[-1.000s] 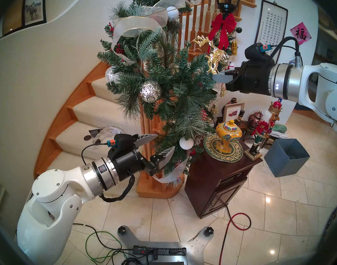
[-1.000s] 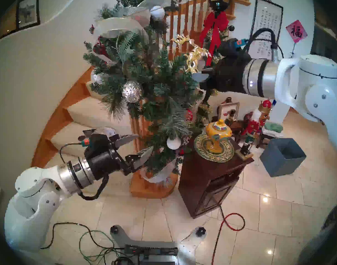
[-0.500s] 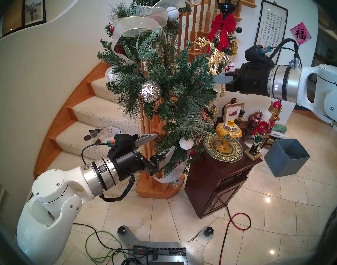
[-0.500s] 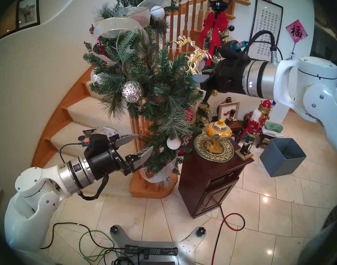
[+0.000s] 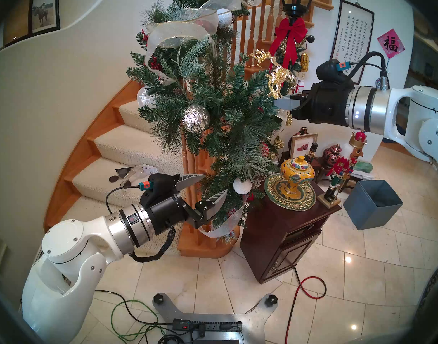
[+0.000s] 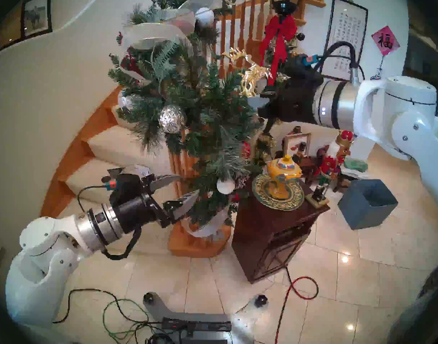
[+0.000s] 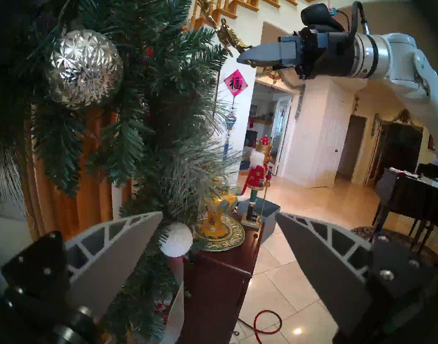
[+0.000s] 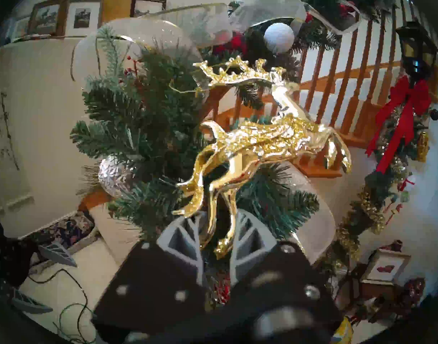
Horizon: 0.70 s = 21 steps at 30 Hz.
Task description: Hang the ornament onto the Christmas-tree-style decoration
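Ornament [image 5: 278, 79]: gold leaping reindeer, standing upright from my right gripper, its antlers level with the upper branch tips of the garland, its thin loop lying among the needles there.

Left to right:

My left gripper [image 5: 206, 190]: low, at the foot of the garland, fingers spread wide, holding nothing; one finger beside the white snowy ball [image 5: 242, 186].

Silver faceted ball [image 5: 196, 118]: hung mid-garland, well apart from the ornament.

Garland [image 5: 225, 117]: bushy green pine with sheer ribbon [image 5: 178, 32] and red berries, draped down the wooden stair post.

My right gripper [image 5: 282, 103]: raised at the garland's right edge, fingers pressed together on the reindeer's hind legs.

Yellow jar [image 5: 297, 173]: on the dark cabinet [image 5: 287, 239] below.

Nutcracker [image 5: 343, 162]: beside it.
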Tool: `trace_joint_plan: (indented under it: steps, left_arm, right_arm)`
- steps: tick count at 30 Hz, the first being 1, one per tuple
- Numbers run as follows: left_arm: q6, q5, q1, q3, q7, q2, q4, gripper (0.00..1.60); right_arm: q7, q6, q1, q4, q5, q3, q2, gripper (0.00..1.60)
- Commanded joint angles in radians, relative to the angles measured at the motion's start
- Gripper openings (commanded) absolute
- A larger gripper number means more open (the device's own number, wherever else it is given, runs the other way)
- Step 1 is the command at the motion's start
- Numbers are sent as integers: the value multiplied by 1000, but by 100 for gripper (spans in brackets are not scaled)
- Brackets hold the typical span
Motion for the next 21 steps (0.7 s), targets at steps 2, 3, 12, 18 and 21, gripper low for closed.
trace_joint_plan:
  steps: [2, 3, 12, 18, 21]
  left_arm:
    - [-2, -1, -4, -2, -1, 0, -8, 160]
    - [-2, -1, -4, -2, -1, 0, -8, 160]
    - [-2, -1, -4, -2, -1, 0, -8, 160]
    - [-2, -1, -4, -2, -1, 0, -9, 160]
    - [-2, -1, -4, -2, -1, 0, -9, 160]
  right_arm:
    - [10, 5, 41, 0, 4, -19, -29, 0]
    - [11, 6, 44, 1, 4, -23, -32, 0]
    - [19, 14, 74, 10, 2, -61, -64, 0]
    - [18, 33, 108, 22, -2, -95, -96, 0]
    - [16, 43, 125, 29, -6, -110, -112, 0]
